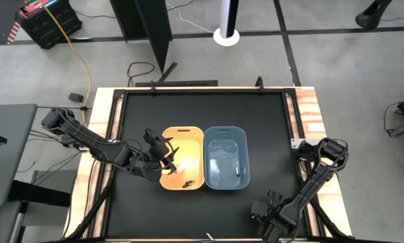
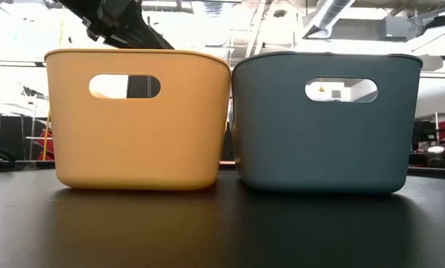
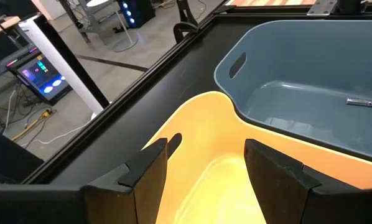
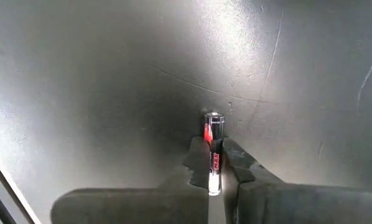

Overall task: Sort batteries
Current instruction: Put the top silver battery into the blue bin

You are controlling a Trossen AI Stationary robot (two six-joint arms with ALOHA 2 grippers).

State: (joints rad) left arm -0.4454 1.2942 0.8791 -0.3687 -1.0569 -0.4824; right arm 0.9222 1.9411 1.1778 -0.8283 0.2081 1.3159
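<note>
At the middle of the black table (image 1: 269,135) two plastic bins stand side by side and touching, the orange bin (image 1: 183,158) on the left and the blue bin (image 1: 225,156) on the right. In the high view the orange bin holds a few small dark batteries (image 1: 186,182) near its near wall, though how many cannot be made out. The blue bin holds one dark battery (image 3: 364,102) lying flat on its floor toward the right side. From table height both bins show their oval handle cut-outs, and the left arm's dark links cross above the orange bin's rim.

The left arm reaches in from the table's left edge, bent at the elbow, with the left gripper (image 1: 169,158) hanging over the left part of the orange bin. Its fingers (image 3: 147,167) are spread wide with nothing between them, and the bin's yellow interior shows through the gap.

The right arm folds back along the table's right side toward the near edge, with the right gripper (image 4: 214,167) low over the bare table near the near right corner. Its fingers are closed narrowly on a slim silvery battery with red markings (image 4: 213,146), whose metal end points away from the wrist.
</note>
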